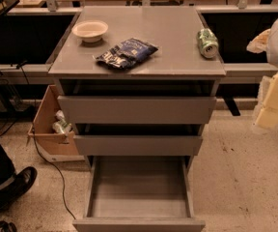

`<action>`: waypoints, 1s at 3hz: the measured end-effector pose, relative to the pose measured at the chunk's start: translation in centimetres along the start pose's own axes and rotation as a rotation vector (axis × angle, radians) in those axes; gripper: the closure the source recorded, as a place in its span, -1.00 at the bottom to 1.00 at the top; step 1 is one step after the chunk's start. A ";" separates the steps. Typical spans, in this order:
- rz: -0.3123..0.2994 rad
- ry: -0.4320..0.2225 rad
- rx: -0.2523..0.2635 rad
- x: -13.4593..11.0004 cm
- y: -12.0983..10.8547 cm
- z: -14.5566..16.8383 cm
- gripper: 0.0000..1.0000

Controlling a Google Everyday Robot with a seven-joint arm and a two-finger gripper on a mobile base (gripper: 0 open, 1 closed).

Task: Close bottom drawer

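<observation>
The grey cabinet [137, 66] stands in the middle of the camera view with three drawers. The bottom drawer [139, 224] is pulled far out toward me. Its shallow grey tray [139, 187] is bare inside, and its flat front panel lies at the lower edge of the view. The middle drawer front [138, 145] and the top drawer front [137, 109] each stick out a little. My gripper [274, 98] is part of the pale arm at the right edge, right of the cabinet at about top-drawer height, well apart from the bottom drawer.
On the cabinet top lie a white bowl [90, 31], a dark blue snack bag [126, 53] and a green can [207, 42] on its side. A cardboard box [49, 129] sits on the floor at the left. A person's shoe [11, 187] and a cable [57, 178] are at the lower left.
</observation>
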State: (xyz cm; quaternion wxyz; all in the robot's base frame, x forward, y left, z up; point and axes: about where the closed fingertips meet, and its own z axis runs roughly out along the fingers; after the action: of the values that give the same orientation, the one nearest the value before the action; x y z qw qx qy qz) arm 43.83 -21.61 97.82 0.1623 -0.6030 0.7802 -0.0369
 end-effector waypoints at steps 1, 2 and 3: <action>0.000 0.000 0.000 0.0 0.0 0.0 -1.00; 0.011 0.001 -0.002 1.1 1.0 2.7 -1.00; 0.034 -0.004 -0.029 3.5 3.9 11.4 -1.00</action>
State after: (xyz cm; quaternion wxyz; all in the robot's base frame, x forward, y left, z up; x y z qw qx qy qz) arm 42.87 -22.31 85.36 0.1556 -0.5920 0.7905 -0.0215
